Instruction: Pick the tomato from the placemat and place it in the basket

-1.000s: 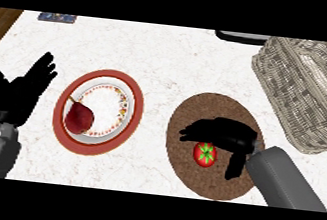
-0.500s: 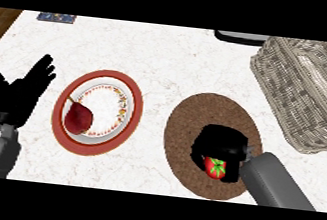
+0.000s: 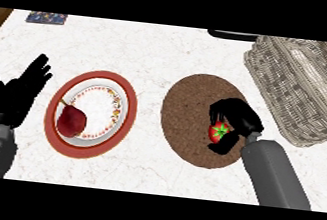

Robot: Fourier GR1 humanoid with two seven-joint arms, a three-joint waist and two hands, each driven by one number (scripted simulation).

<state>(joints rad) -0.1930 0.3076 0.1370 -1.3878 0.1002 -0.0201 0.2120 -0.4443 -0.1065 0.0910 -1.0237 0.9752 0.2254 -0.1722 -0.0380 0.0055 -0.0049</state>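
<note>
Head view: right hand [image 3: 234,120] curled round tomato [image 3: 219,131], seemingly over placemat [image 3: 188,115].

no readable text, labels, numbers

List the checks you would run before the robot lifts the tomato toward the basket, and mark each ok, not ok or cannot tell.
1. Right hand curled round the tomato: ok.
2. Tomato clear of the placemat: cannot tell.
3. Basket in view to the right of the placemat: ok.
4. Basket interior free for the tomato: cannot tell.
5. Left hand open, resting left of the plate, out of the path: ok.
</note>
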